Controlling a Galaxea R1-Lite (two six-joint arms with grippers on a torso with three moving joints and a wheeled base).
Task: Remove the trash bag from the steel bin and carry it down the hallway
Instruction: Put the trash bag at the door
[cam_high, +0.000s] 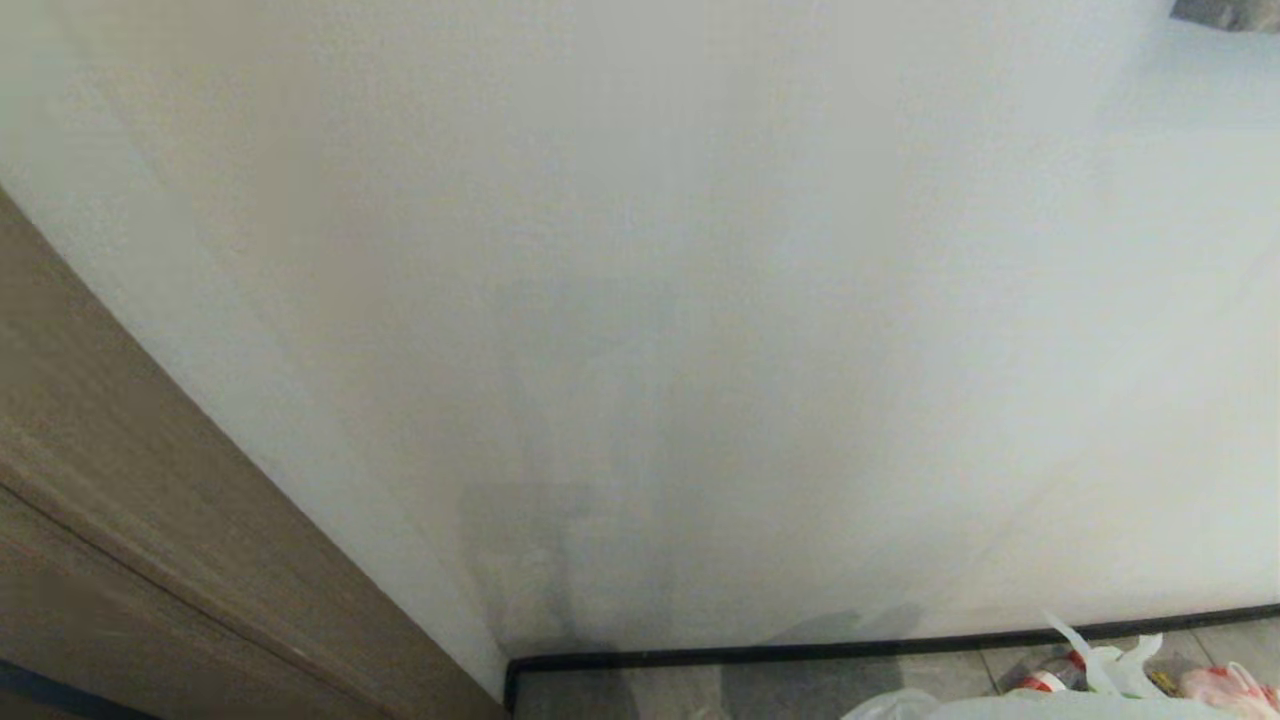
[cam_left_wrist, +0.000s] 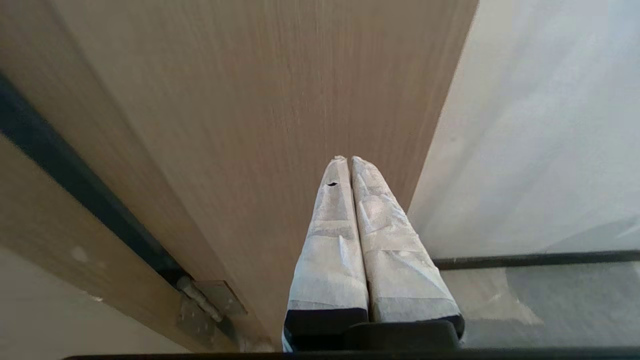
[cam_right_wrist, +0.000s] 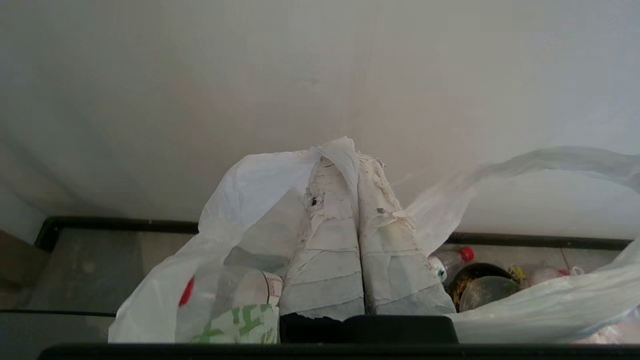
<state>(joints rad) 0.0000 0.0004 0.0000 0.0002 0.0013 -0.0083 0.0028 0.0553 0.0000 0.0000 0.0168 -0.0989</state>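
Note:
In the right wrist view my right gripper (cam_right_wrist: 356, 160) is shut on a fold of the thin white trash bag (cam_right_wrist: 250, 190). The plastic drapes over its taped fingertips, and one loop handle (cam_right_wrist: 550, 160) swings out to the side. Red and green-printed rubbish shows through the bag. The bag's top edge (cam_high: 1000, 705) peeks in at the bottom right of the head view, close to the white wall. The steel bin is out of view. My left gripper (cam_left_wrist: 348, 159) is shut and empty, parked in front of a wooden door (cam_left_wrist: 250, 100).
Grey hallway tiles (cam_high: 800, 690) meet a white wall (cam_high: 700, 350) along black skirting (cam_high: 750, 655). A bottle with a red cap (cam_right_wrist: 452, 260), a black tub (cam_right_wrist: 475, 287) and a pinkish bag (cam_high: 1230, 685) lie by the wall. The wooden door (cam_high: 150, 530) stands on the left.

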